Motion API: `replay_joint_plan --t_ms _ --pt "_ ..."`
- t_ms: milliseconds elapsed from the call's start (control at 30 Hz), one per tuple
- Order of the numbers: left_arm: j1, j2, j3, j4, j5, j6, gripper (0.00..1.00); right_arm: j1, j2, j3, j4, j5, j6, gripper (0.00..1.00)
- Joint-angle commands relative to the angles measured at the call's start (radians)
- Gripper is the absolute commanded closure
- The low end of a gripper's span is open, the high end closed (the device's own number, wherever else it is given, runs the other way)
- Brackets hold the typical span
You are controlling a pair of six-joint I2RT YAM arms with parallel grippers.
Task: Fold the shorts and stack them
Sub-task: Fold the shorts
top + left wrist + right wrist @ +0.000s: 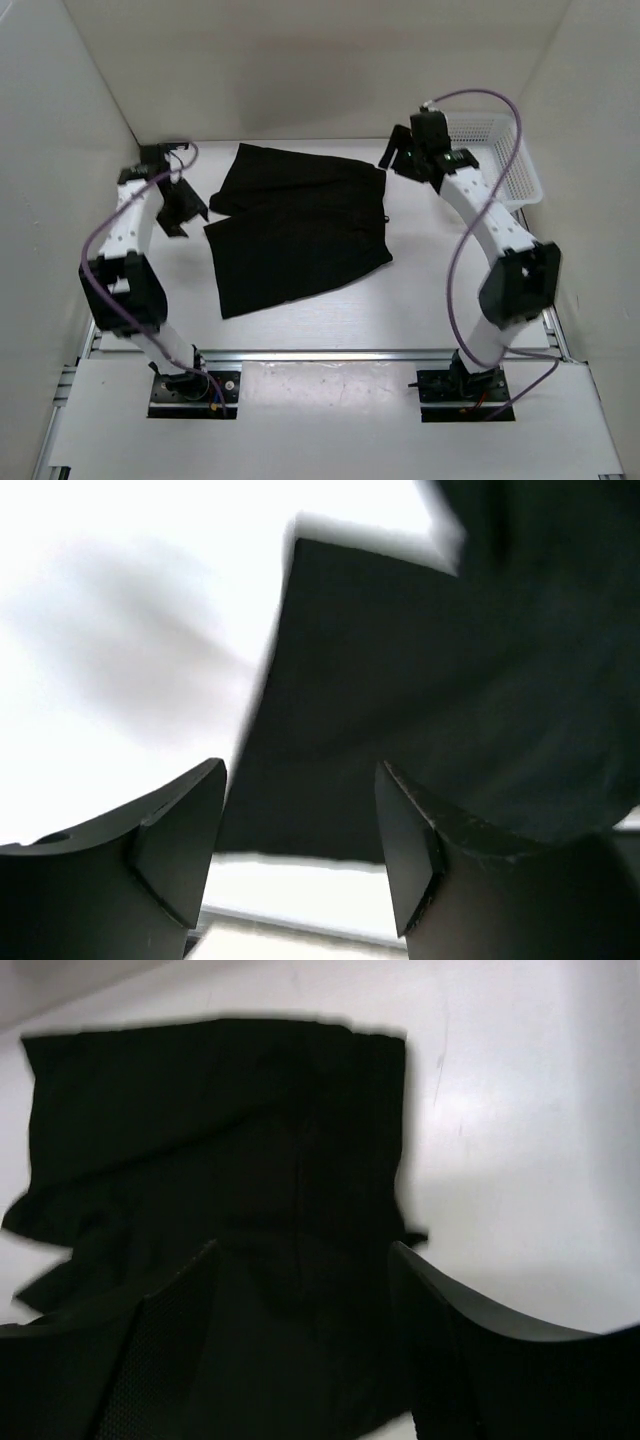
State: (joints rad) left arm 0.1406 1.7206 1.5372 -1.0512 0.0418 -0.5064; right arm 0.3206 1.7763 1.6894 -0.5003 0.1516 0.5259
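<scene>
The black shorts lie spread flat on the white table, waistband to the right, two legs to the left. My left gripper is open and empty, just left of the shorts' leg edge. In the left wrist view the left gripper has its jaws apart, with the shorts ahead of them. My right gripper is open over the far right waistband corner. In the right wrist view the right gripper hangs above the shorts, jaws apart, holding nothing.
A white mesh basket stands at the back right, right beside the right arm. White walls enclose the table on three sides. A metal rail runs along the near edge in front of the arm bases.
</scene>
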Motion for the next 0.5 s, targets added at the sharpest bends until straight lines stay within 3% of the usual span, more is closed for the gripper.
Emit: replay_joint_plan --t_ms 0,33,167,300,467 --pt "-0.087 -0.148 -0.292 0.031 0.033 -0.107 0.28 0.008 -0.128 -0.241 0.023 -0.046 0.046 0.29" --pt "-0.111 -0.220 -0.422 0.042 0.033 -0.122 0.28 0.008 -0.200 -0.370 0.035 -0.070 0.057 0.29" --pt "-0.144 -0.375 -0.660 0.060 0.046 -0.242 0.27 0.008 -0.360 -0.628 0.036 -0.165 0.068 0.29" --pt "-0.167 -0.480 -0.773 0.072 0.046 -0.331 0.26 -0.002 -0.481 -0.763 0.045 -0.253 0.091 0.29" --pt "-0.188 -0.438 -0.784 0.091 0.046 -0.340 0.26 -0.012 -0.523 -0.824 0.034 -0.311 0.127 0.29"
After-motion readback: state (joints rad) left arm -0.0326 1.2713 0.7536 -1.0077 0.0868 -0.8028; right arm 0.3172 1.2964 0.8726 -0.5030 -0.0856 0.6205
